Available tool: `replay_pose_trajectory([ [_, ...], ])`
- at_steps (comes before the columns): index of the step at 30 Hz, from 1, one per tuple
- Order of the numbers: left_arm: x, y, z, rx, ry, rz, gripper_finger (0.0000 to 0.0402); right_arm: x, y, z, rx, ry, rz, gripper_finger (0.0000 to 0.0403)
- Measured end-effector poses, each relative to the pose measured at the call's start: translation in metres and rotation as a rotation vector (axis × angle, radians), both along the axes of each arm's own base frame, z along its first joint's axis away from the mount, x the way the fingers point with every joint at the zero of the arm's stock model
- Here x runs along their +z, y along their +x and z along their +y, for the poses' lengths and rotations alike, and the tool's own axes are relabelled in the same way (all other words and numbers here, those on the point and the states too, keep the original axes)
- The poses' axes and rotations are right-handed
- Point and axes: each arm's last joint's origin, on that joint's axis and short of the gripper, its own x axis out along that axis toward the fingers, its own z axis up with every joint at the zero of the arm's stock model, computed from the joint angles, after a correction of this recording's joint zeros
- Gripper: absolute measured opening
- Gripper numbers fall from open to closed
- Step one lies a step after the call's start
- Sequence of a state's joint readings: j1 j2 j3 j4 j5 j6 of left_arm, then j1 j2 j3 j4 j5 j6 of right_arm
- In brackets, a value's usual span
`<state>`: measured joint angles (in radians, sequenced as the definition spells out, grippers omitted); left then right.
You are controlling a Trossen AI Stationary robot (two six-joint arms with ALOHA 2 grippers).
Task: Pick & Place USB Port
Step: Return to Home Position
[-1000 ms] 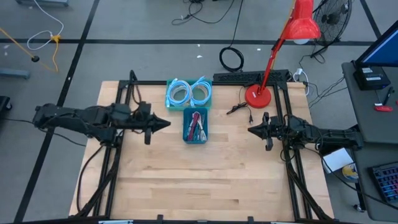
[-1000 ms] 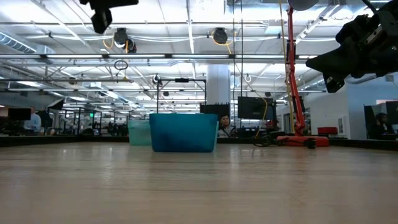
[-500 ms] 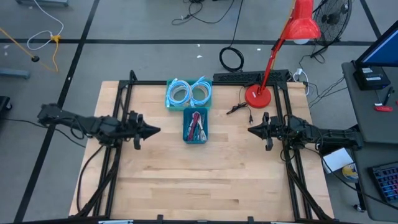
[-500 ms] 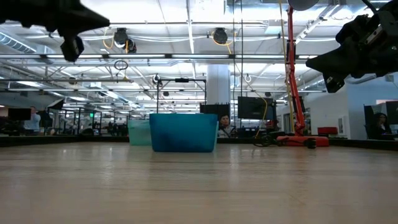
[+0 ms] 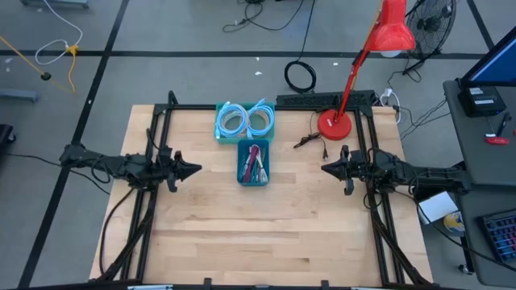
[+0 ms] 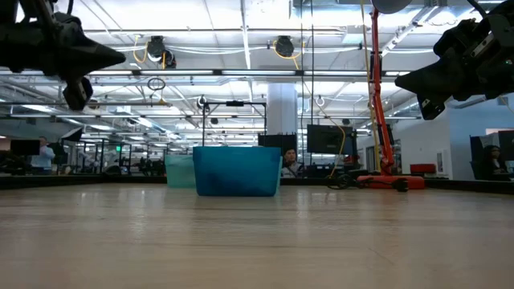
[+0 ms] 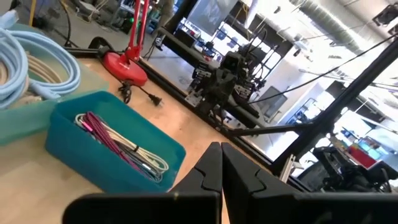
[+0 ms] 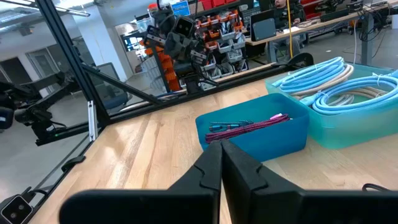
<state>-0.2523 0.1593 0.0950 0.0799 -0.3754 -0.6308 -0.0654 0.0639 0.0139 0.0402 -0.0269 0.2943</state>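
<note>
L hand (image 5: pixel 196 168) hangs over the left part of the tabletop (image 5: pixel 266 234). In the low view it is raised clear of the wood. Tips point twd the blue bin (image 6: pixel 237 171), well apart from it. Its fingers (image 7: pixel 211 171) are pressed together, nothing btwn them.

Next over, at back-centre, is a teal bin (image 8: pixel 348 127) w/ coils of light-blue cable (image 7: pixel 65 65) piled inside. The blue bin sits just in front of it, touching or nearly so; can't tell which. Both bins are upright. Inside the blue bin lie the magenta and white cables (image 5: pixel 254 161), bundled loosely along its length and all within its walls. No cable lies loose on the wood near the bins.

Right of the bins, near the back edge, a red desk lamp (image 5: pixel 332 123) stands on its round base, w/ its arm slanting up and away. A black plug lead (image 5: pixel 310 141) lies on the wood just beside the base, on the side toward the bins.

R hand (image 5: pixel 325 168) hangs over the right part of the tabletop, about level w/ the L one. It also points at the blue bin from the opposite side and is also up off the surface. Its fingers (image 8: pixel 239 171) are closed tight on nothing.
</note>
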Motion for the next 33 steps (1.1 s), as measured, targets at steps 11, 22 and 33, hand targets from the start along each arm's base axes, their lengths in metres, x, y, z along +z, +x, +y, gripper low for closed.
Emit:
replay_pose_trajectory([
  [11,-0.023,-0.002,0.001,0.011,0.087,0.040,0.0001,0.000,0.000,0.000,0.000,0.000,0.000,0.0000],
  [22,-0.026,0.000,0.002,-0.007,0.583,0.140,0.0014,0.000,0.000,0.000,0.000,0.000,0.000,0.0000],
  [33,-0.023,-0.002,0.003,0.017,0.702,0.125,0.0013,0.000,0.000,0.000,0.000,0.000,0.000,0.0000],
])
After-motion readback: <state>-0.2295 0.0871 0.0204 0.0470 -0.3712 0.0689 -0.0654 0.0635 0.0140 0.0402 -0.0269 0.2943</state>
